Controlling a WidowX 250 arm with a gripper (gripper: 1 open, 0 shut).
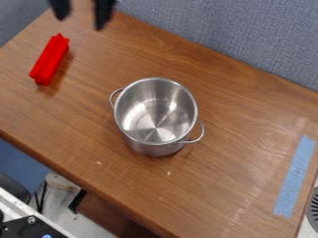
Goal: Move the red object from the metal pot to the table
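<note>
The red object (50, 58) lies flat on the table (236, 93) near its left corner, well apart from the metal pot (155, 113). The pot stands upright in the middle of the tabletop, and its inside shows only bare shiny steel. My gripper (81, 11) is at the top left edge of the view, blurred and partly cut off. Its two dark fingers (103, 11) stand wide apart with nothing between them. It hangs behind and above the red object, not touching it.
A strip of blue tape (293, 172) runs along the table's right side. The table's front edge falls away at the lower left, with dark gear below it. A grey-blue wall (248, 28) stands behind the table.
</note>
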